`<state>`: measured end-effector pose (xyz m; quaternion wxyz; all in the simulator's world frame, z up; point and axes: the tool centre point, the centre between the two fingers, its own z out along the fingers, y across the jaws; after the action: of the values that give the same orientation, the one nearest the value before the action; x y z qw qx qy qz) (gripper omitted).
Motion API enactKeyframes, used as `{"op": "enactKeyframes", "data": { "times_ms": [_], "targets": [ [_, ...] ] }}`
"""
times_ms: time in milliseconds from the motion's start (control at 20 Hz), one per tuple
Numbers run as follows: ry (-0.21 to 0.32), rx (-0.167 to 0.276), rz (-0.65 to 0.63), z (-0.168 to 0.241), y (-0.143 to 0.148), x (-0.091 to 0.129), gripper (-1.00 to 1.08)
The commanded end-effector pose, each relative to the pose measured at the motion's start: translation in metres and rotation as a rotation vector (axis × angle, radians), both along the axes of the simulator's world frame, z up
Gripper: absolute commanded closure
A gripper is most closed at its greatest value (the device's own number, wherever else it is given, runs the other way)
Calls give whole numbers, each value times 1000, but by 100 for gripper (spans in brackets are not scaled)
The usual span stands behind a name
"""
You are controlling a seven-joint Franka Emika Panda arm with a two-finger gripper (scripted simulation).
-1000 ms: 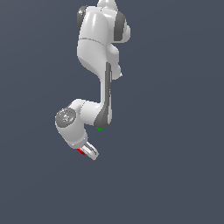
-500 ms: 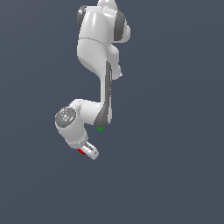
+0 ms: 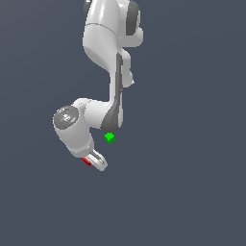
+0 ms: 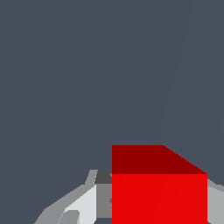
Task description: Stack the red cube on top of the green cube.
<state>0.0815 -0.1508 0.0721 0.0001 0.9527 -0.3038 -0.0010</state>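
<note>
The red cube (image 3: 87,161) sits between the fingers of my gripper (image 3: 96,162), low in the exterior view and partly hidden by the hand. In the wrist view the red cube (image 4: 159,192) is very close and spans the gap of the gripper (image 4: 153,210), with a grey finger (image 4: 83,203) against one side and the other finger at the opposite side, so the gripper is shut on it. The green cube (image 3: 109,138) lies apart, a short way up and toward the exterior view's right of the gripper, beside the arm's lower link. It does not show in the wrist view.
The white arm (image 3: 103,43) comes down from the top of the exterior view, and its wrist joint (image 3: 67,120) bulges toward that view's left. A uniform dark grey surface (image 3: 192,168) lies all around.
The wrist joint and hand have shifted slightly up and toward the exterior view's left, with the red cube staying between the fingers. The green cube has not moved.
</note>
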Motion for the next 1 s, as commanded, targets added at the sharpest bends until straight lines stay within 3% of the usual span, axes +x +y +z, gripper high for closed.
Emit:
{"op": "enactKeyframes", "data": {
  "times_ms": [0, 350, 950],
  "targets": [
    [-1, 0, 0, 19, 0, 0, 108],
    [-2, 0, -1, 47, -1, 1, 108],
    [-3, 0, 0, 45, 3, -6, 108]
  ]
}}
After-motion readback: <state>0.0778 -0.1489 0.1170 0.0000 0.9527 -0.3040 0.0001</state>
